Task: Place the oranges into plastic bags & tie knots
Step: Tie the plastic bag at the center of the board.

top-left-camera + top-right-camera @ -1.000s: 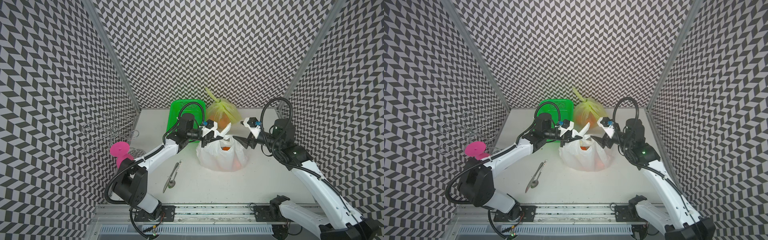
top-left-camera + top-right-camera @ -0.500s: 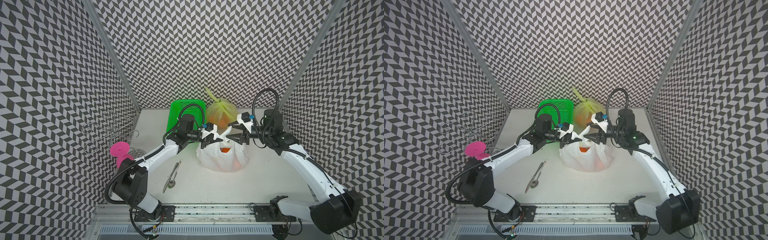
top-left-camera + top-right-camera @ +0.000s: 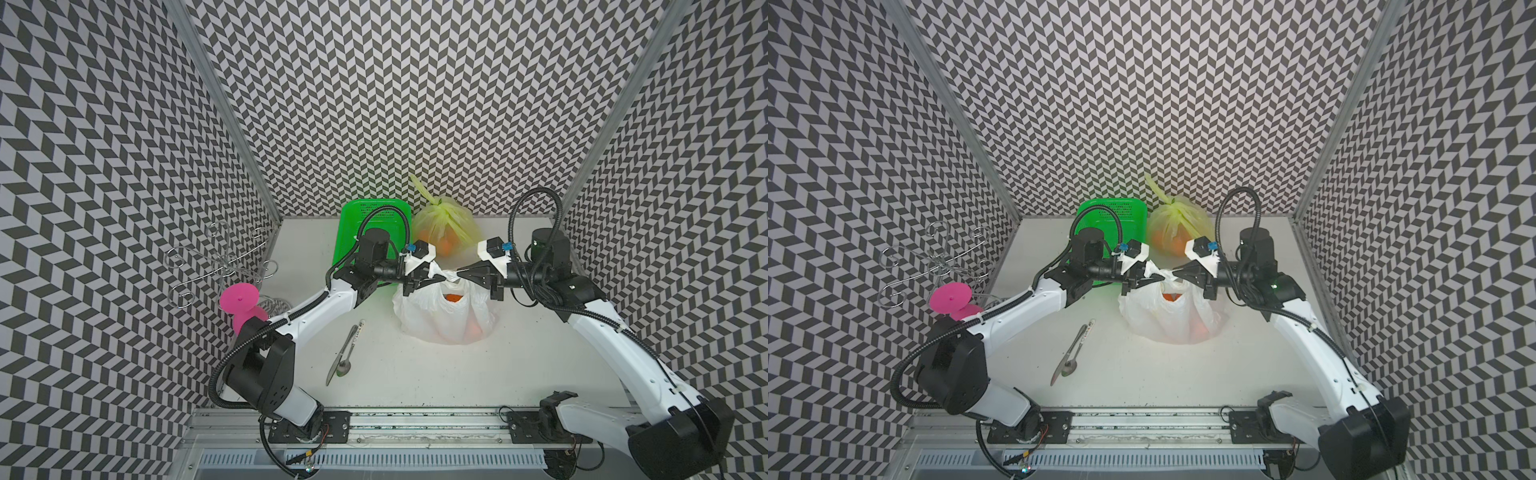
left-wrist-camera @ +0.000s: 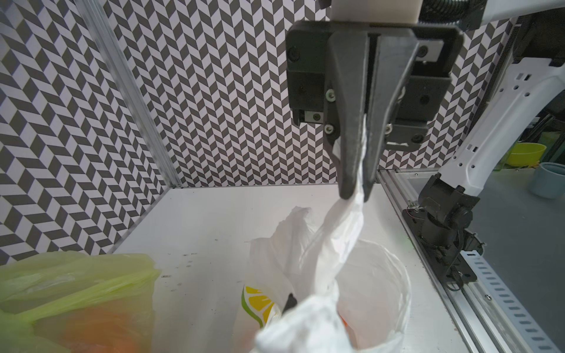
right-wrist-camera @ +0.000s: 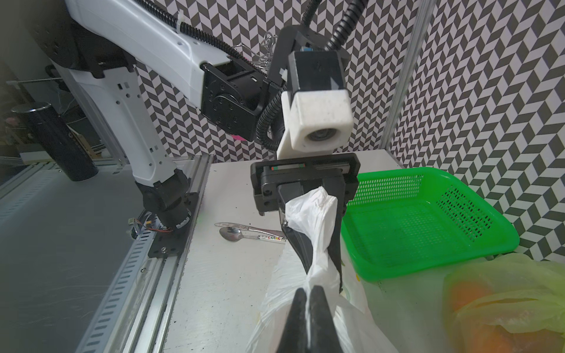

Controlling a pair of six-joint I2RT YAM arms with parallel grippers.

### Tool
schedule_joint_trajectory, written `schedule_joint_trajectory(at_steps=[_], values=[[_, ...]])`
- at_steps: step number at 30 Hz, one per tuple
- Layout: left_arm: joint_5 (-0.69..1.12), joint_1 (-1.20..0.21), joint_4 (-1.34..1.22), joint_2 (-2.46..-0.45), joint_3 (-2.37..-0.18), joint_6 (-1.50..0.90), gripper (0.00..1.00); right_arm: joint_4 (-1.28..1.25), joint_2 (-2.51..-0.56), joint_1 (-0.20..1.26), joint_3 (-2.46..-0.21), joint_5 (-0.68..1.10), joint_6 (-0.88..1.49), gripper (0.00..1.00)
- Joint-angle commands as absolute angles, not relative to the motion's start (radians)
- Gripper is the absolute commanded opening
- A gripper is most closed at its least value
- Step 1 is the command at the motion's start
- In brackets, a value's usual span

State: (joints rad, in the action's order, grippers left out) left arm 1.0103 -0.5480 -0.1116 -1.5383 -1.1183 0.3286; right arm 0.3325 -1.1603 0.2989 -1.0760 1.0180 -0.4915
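Veiling its oranges (image 3: pixel 454 297) — white bag (image 3: pixel 436 322) in right gripper (image 4: pixel 356 189).

You have no lettering, number or brand here that can be read. The nearest thing is the spoon (image 3: pixel 344 368), lying on the desk (image 3: pixel 415 386) a little left of and below the middle of the frame in a top view. Its handle (image 5: pixel 269 237) carries a strip of small coloured marks, too small to make out. The white bag (image 4: pixel 371 275) bears a lemon-slice print (image 4: pixel 255 304), a picture with no words showing.
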Motion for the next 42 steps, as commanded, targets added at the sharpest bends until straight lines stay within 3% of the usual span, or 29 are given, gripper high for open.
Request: schedule_joint_trajectory(at_steps=[1,7,14,21,24,30,42], values=[[1.001,-0.545,-0.114,-1.552,-1.125,0.305,0.21,0.290,-1.131,0.301,-1.072,1.025,-0.474,0.00],[1.007,-0.545,-0.108,-1.565,-1.141,0.281,0.29,0.290,-1.130,0.302,-1.075,1.012,-0.467,0.00],[1.017,-0.544,-0.102,-1.504,-1.104,0.373,0.50,0.199,-1.150,0.303,-1.057,0.869,-0.341,0.00],[0.977,-0.545,-0.054,-1.450,-1.101,0.468,0.69,0.197,-1.183,0.304,-1.084,0.854,-0.307,0.00],[0.950,-0.549,-0.022,-1.435,-1.129,0.473,0.82,0.192,-1.192,0.303,-1.087,0.850,-0.298,0.00],[0.819,-0.578,0.000,-1.371,-1.135,0.432,0.99,0.198,-1.200,0.302,-1.088,0.833,-0.305,0.00],[0.604,-0.706,0.081,-1.388,-1.246,0.347,1.00,0.193,-1.211,0.302,-1.088,0.821,-0.312,0.00]])
